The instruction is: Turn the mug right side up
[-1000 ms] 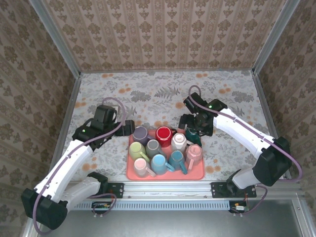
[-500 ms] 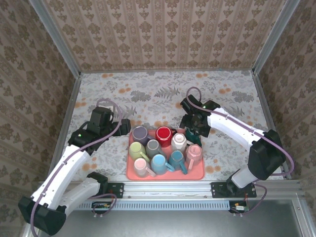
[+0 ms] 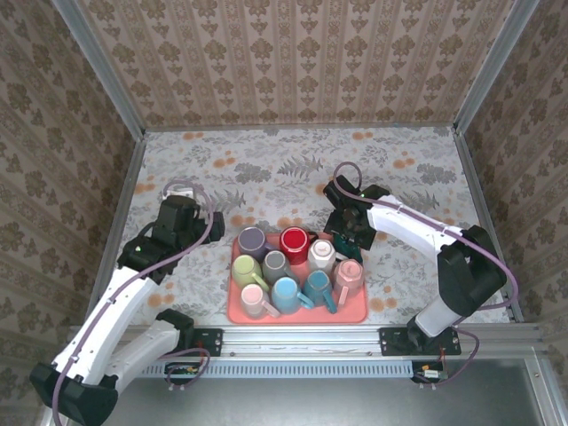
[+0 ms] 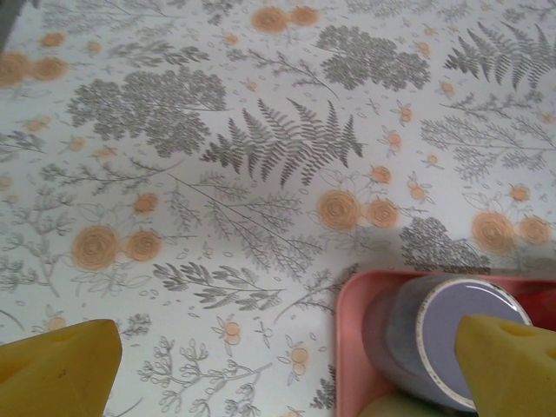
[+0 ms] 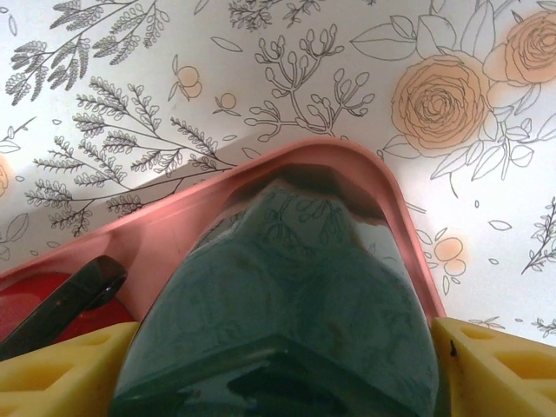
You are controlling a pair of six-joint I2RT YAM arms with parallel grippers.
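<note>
Lighting is bright, even and diffuse from overhead. Shadows on the floral tablecloth (image 3: 293, 169) are short and soft. In the left wrist view the cloth is sharp, while the yellow fingertips (image 4: 61, 369) of the left gripper (image 4: 285, 365) are defocused. In the right wrist view the dark green mug (image 5: 287, 304) is soft-focused, its glaze mirroring the floral print.

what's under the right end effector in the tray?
A dark green mug, in the far right corner of the pink tray, between the fingers of the right end effector. From above the end effector covers most of it; its handle and opening are hidden.
</note>
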